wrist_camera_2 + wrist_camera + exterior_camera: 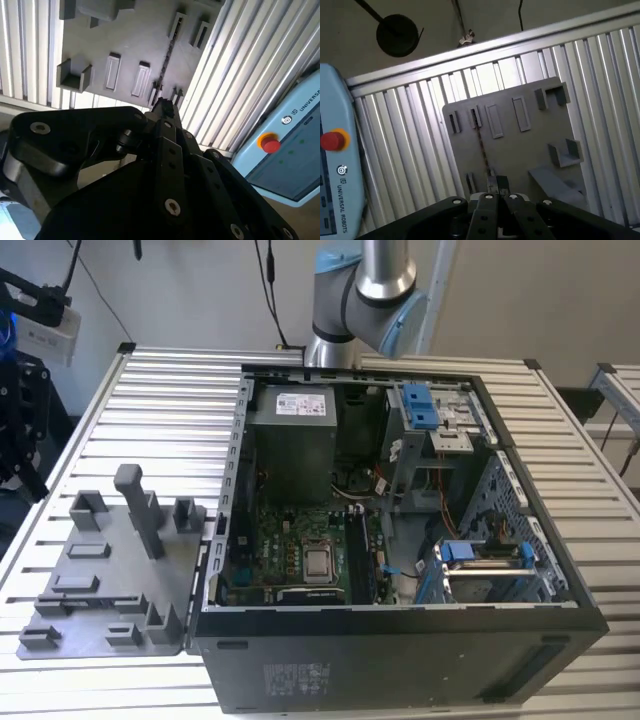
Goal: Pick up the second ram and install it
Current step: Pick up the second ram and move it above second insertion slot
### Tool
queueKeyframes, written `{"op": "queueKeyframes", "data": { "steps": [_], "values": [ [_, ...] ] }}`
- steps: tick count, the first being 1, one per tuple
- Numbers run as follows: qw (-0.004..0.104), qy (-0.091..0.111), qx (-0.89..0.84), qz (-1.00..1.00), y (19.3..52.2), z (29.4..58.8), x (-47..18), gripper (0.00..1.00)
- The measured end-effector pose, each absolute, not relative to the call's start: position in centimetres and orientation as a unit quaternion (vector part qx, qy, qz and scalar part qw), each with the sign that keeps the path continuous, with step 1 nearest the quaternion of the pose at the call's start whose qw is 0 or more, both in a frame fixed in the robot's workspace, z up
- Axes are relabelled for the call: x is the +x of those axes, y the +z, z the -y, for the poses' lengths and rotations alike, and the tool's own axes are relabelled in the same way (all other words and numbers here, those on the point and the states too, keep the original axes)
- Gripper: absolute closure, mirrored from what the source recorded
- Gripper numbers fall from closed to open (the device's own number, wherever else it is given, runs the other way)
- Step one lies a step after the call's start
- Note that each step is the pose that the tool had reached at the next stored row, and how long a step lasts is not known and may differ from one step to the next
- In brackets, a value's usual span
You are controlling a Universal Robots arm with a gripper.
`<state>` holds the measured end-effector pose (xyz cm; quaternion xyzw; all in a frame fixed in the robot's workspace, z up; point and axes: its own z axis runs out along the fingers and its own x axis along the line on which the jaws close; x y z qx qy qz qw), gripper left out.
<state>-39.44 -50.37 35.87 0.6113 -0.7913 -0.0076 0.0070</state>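
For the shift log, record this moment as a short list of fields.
gripper: in the first wrist view, looking down on the fixture tray, apparently hanging clear above it
second ram: stands on edge in a slot pair of the tray, in line with the gripper's tip; not lifted
fixture tray: grey, on the slatted table, at the exterior view's left of the case
computer case: side open, green motherboard exposed
teach pendant: light blue, with a red button, near the table's edge
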Motion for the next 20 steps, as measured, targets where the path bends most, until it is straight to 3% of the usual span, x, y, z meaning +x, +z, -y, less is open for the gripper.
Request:
{"op": "queueKeyframes", "data": {
  "steps": [10, 13, 17, 18, 20],
  "values": [
    [0.007, -0.008, 0.613, 0.79, 35.88, 50.37, -39.44, 0.88],
    [0.007, -0.008, 0.613, 0.79, 35.88, 50.37, -39.43, 0.7],
    [0.007, -0.008, 0.613, 0.79, 35.88, 50.37, -39.43, 0.64],
    [0.007, -0.008, 0.614, 0.79, 35.88, 50.37, -39.43, 0.58],
    [0.007, -0.007, 0.615, 0.788, 35.84, 50.37, -39.42, 0.58]
  ]
}}
